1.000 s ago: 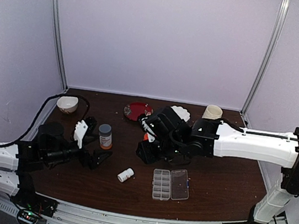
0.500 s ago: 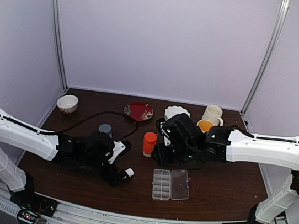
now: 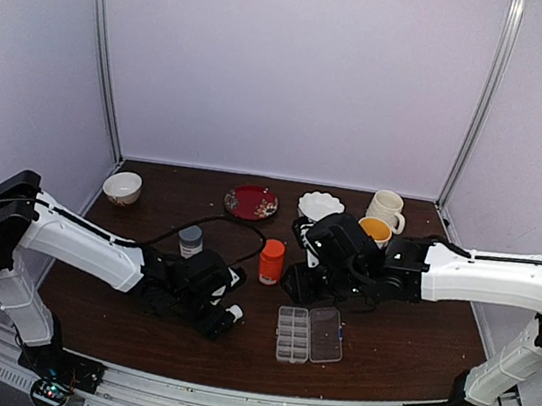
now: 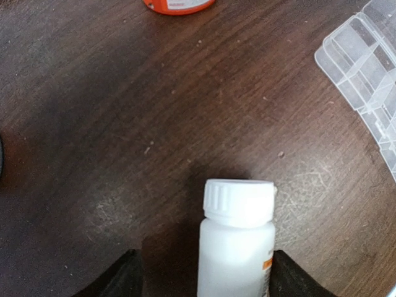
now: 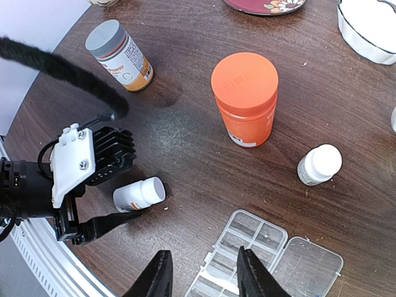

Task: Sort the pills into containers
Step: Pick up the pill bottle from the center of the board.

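Left gripper (image 4: 205,257) is seen open at the bottom edge of the left wrist view. Its dark matte fingers (image 4: 127,275) are set astride a small white plastic bottle (image 4: 238,247) lying on its side, ribbed cap pointing up-frame. A gap shows on the bottle's left side; contact on the right cannot be told. Right gripper (image 5: 203,255) is seen open at the bottom of the right wrist view, with nothing between its smooth black fingers. It hangs over the clear flat rectangular plastic pill box (image 5: 300,263), found at lower centre-right with its hinged lid laid open. The compartments (image 5: 247,232), in two rows, sit left of the lid. No pills are to be seen in them. On the dark brown wood-grain table (image 4: 93,124), a glossy orange cylindrical bottle with orange cap (image 5: 244,99) is seen at top centre. An amber bottle with grey cap (image 5: 117,55) stands upper left, and a second small white bottle (image 5: 318,164), upright, sits right of centre.
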